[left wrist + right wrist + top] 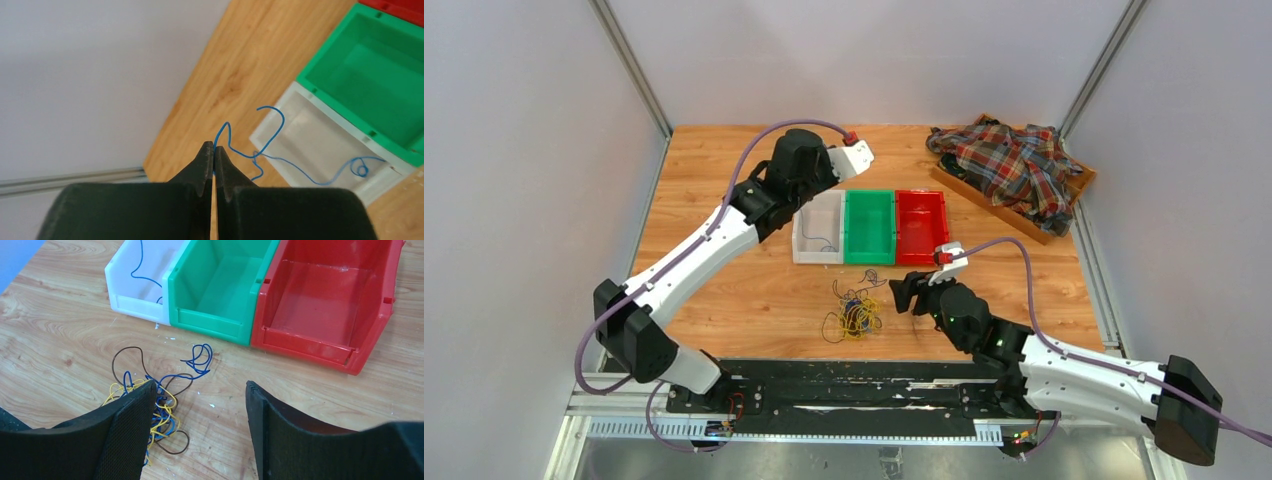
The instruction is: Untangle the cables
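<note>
Cables (856, 316) are lying just left of the right end effector (199, 390), jaws apart; the left end effector (214, 150) is pinching a blue wire (272, 158).

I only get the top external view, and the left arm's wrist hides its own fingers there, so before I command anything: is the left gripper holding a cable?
Observer: Yes. The left gripper is shut on a single blue cable, pinched at its fingertips.
Operator: Where does the rest of it go?
Observer: It trails over the white bin and ends in a small curl near the bin's rim.
Operator: And the right fingers?
Observer: The right gripper is open and empty; the clump lies mostly by one finger, not centred between them.
</note>
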Available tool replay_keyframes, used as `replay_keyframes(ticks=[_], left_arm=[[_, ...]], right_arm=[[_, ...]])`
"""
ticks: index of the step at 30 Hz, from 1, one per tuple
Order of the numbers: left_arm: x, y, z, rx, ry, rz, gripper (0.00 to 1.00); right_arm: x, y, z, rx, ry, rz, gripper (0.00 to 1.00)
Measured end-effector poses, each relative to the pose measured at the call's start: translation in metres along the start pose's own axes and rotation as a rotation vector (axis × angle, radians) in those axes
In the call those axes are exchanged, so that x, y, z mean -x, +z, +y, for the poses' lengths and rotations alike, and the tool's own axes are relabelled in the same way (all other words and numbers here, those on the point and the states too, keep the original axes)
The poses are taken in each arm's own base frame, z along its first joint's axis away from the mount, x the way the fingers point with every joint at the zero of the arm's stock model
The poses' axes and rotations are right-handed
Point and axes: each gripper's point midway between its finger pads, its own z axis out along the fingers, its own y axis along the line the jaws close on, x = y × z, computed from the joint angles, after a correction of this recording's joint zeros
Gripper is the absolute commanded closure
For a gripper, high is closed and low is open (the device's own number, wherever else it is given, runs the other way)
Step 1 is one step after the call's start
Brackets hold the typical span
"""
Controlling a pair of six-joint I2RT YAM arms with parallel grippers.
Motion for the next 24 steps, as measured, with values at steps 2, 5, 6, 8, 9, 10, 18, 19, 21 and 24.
replay_keyframes(ticks=[2,5,6,8,9,10,18,19,21,24], left_arm=[[-0.009,0.005,-0.018,-0.051,-0.038,0.02,1.0],[-0.029,0.015,-0.051,-0.134,-0.077,0.072,0.99],[-0.037,0.019,-0.063,-0.162,-0.088,0.094,1.0],[-0.055,0.027,-0.086,-0.208,-0.095,0.14,1.0],[-0.062,0.029,-0.093,-0.223,-0.094,0.159,1.0],[-0.069,0.033,-0.101,-0.235,-0.092,0.175,1.0],[-0.11,0.074,-0.142,-0.267,-0.073,0.252,1.0],[-0.112,0.078,-0.143,-0.264,-0.071,0.252,0.99],[-0.117,0.087,-0.149,-0.266,-0.06,0.255,0.98],[-0.125,0.097,-0.158,-0.273,-0.044,0.265,0.92]], right_arm=[[-0.001,-0.001,-0.001,-0.004,-0.003,0.004,0.35],[-0.002,-0.002,-0.003,-0.007,-0.006,0.009,0.35],[-0.002,-0.002,-0.003,-0.008,-0.008,0.012,0.35],[-0.003,-0.003,-0.004,-0.01,-0.01,0.015,0.35],[-0.003,-0.003,-0.004,-0.01,-0.01,0.015,0.35],[-0.003,-0.004,-0.005,-0.011,-0.011,0.017,0.35],[-0.01,-0.006,-0.011,-0.037,-0.022,0.043,0.35],[-0.011,-0.006,-0.012,-0.039,-0.021,0.045,0.35],[-0.012,-0.007,-0.013,-0.042,-0.025,0.051,0.35],[-0.014,-0.007,-0.014,-0.046,-0.031,0.06,0.35]])
